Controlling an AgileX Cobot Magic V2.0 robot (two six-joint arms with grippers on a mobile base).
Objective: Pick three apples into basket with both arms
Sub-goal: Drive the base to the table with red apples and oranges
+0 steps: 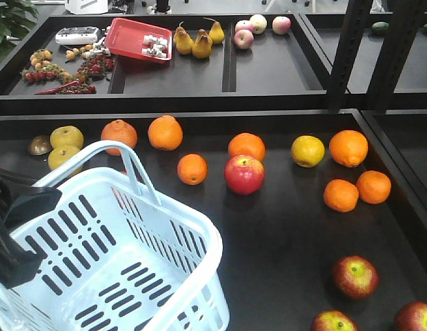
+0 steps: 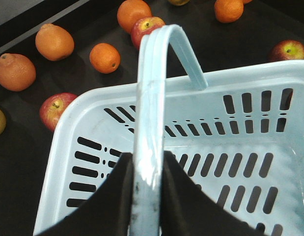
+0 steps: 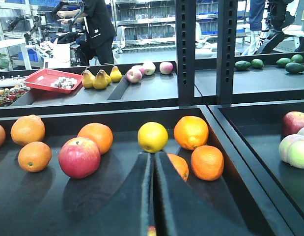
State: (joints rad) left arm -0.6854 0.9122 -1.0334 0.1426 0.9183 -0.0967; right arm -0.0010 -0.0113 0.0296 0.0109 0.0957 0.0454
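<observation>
The pale blue basket point(image 1: 199, 238) sits at the lower left of the dark tray and looks empty. My left gripper point(image 2: 148, 164) is shut on the basket's handle point(image 2: 151, 88), which runs up between the dark fingers. One red apple point(image 1: 244, 174) lies mid-tray among the oranges. Further apples lie at the near right, one point(image 1: 354, 276) on its own and two cut off by the frame's lower edge. My right gripper point(image 3: 153, 158) is shut, hanging low over the tray. The same mid-tray apple point(image 3: 79, 157) is ahead of it to the left. The right gripper does not show in the front view.
Several oranges point(image 1: 165, 132) and a yellow fruit point(image 1: 308, 150) are scattered across the tray. Yellow-green fruits point(image 1: 65, 136) lie at the far left. A raised tray wall point(image 1: 199, 103) bounds the back. Two black posts point(image 1: 348, 48) stand at the back right.
</observation>
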